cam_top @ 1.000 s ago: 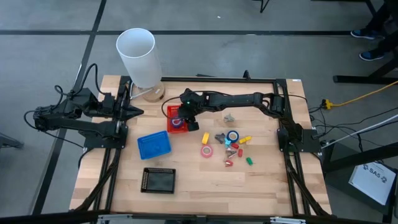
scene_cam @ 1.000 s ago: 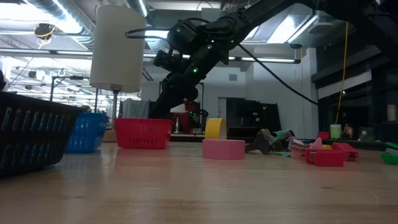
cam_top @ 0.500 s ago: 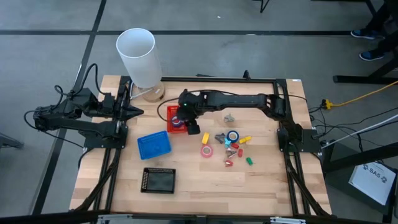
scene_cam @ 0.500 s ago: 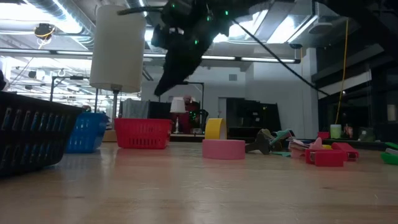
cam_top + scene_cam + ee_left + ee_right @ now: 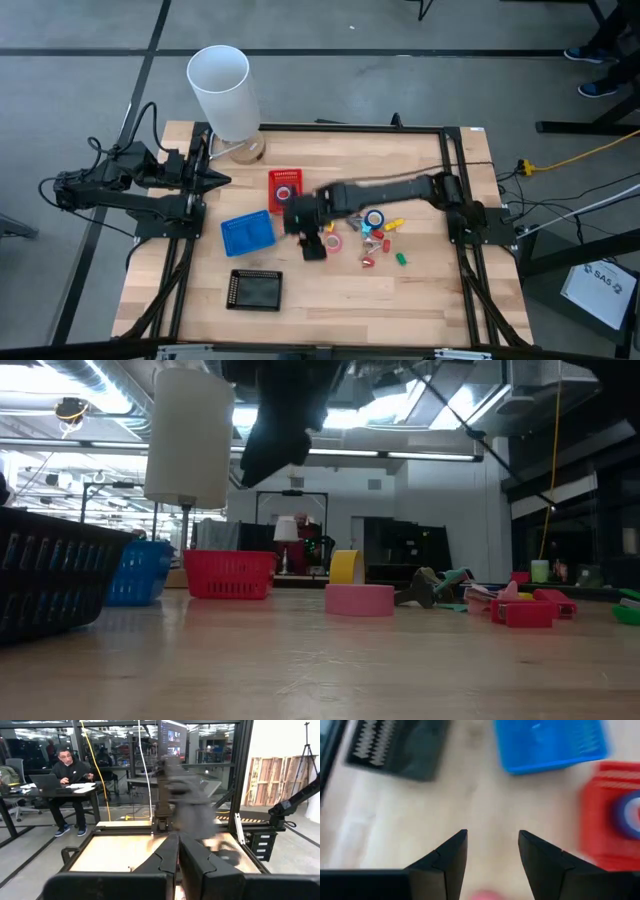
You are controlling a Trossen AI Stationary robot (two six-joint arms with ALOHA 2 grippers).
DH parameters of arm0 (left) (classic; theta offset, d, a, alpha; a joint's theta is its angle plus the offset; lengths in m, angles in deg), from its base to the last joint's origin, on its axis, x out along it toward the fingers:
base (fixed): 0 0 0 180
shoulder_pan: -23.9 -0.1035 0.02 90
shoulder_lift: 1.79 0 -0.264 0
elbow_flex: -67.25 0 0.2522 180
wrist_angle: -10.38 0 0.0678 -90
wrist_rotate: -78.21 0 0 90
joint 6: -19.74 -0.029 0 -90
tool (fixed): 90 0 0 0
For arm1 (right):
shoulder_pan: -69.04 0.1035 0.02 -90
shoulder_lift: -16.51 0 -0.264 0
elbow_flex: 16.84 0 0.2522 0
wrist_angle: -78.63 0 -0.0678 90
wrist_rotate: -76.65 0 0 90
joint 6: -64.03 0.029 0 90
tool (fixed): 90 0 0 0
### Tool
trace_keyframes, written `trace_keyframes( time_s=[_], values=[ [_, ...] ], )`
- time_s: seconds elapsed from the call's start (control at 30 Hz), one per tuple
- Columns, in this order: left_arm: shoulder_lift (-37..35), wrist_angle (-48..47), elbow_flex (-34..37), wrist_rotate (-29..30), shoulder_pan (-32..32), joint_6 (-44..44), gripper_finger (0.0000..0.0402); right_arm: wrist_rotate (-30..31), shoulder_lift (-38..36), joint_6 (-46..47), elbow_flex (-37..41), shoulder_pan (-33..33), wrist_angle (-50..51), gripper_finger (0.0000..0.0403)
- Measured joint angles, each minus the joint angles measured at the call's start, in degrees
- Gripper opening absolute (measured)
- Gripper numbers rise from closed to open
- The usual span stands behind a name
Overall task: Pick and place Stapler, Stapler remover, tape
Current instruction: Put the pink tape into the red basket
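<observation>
My right gripper [image 5: 313, 246] [image 5: 492, 845] hangs open and empty above the table, between the blue basket [image 5: 247, 233] and a cluster of small things. In the cluster lie a pink tape roll [image 5: 332, 243] [image 5: 358, 598], a blue tape roll [image 5: 374, 218], a grey clawed stapler remover [image 5: 428, 586] and small red, yellow and green blocky pieces [image 5: 380, 240]. A yellow tape roll [image 5: 345, 567] stands on edge. Another blue tape roll [image 5: 629, 812] lies in the red basket [image 5: 286, 188]. My left gripper [image 5: 215, 180] [image 5: 178, 851] waits shut at the table's left edge.
A black basket [image 5: 255, 290] sits near the front edge, left of centre. A tall white cylinder [image 5: 222, 90] stands at the far left corner. Bare wood lies along the near edge. A person sits at a desk [image 5: 70, 767] beyond the table.
My right gripper has left its place over the red basket and swung toward the table's near edge, rising and tipping as it went. It now hangs beside the pink tape roll. The baskets and the cluster have stayed where they were.
</observation>
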Motion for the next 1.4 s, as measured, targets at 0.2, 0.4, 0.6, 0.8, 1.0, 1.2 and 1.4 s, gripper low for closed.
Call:
trace_keyframes(
  time_s=[0.2, 0.4, 0.6, 0.8, 1.0, 1.2, 1.4],
  values=[
    [0.0, 0.0, 0.0, 0.0, 0.0, 0.0, 0.0012, 9.6, 0.1, 4.0, 5.3, 7.5, -2.6, 0.0179],
    [0.0, 0.0, 0.0, 0.0, 0.0, 0.0, 0.0009, 9.8, 0.1, 4.6, 6.2, 11.1, -2.6, 0.0179],
    [0.0, 0.0, 0.0, 0.0, 0.0, 0.0, 0.0010, 10.0, 0.1, 7.0, 6.4, 11.5, 3.7, 0.0179],
    [0.0, 0.0, 0.0, 0.0, 0.0, 0.0, 0.0011, 10.3, 0.1, 6.9, 6.4, 11.4, 9.8, 0.0179],
    [0.0, 0.0, 0.0, 0.0, 0.0, 0.0, 0.0009, 19.4, 0.1, 6.5, 6.4, 10.8, 16.2, 0.0179],
    [0.0, 0.0, 0.0, 0.0, 0.0, 0.0, 0.0013, 20.9, -0.5, 6.1, 6.5, 9.8, 20.4, 0.0179],
    [0.0, 0.0, 0.0, 0.0, 0.0, 0.0, 0.0008, 20.6, -5.4, 3.7, 10.8, 9.7, 17.0, 0.0179]
  ],
)
